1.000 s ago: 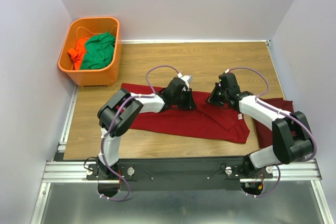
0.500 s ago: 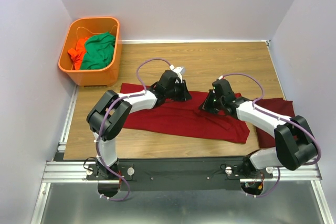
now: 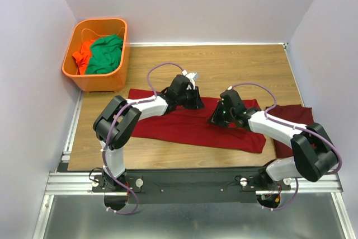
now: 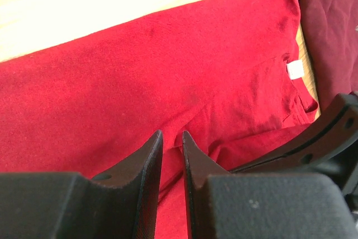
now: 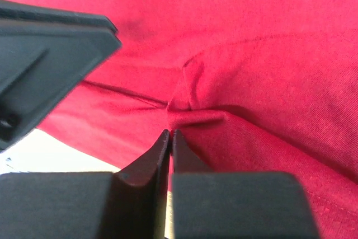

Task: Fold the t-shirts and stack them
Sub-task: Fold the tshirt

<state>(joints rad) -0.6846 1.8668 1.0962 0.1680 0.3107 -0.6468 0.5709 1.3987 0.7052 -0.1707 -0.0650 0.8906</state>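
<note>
A maroon t-shirt (image 3: pixel 184 127) lies spread across the middle of the table, its right part folded over. In the left wrist view its white neck label (image 4: pixel 295 70) shows. My left gripper (image 3: pixel 193 100) hovers a little above the shirt; its fingers stand almost together with no cloth between them. My right gripper (image 3: pixel 217 118) is down on the shirt's middle, shut on a bunched ridge of fabric (image 5: pixel 170 132). A second, darker maroon t-shirt (image 3: pixel 293 127) lies at the right, also seen as the darker shirt (image 4: pixel 335 15).
An orange basket (image 3: pixel 99 22) at the back left holds a green garment (image 3: pixel 106 54) and an orange garment (image 3: pixel 84 54). Walls close in the left, back and right. A metal rail (image 3: pixel 190 180) runs along the near edge.
My right gripper has moved left and toward the near edge, drawing a fold of the shirt with it. My left gripper shifted slightly left and back above the shirt.
</note>
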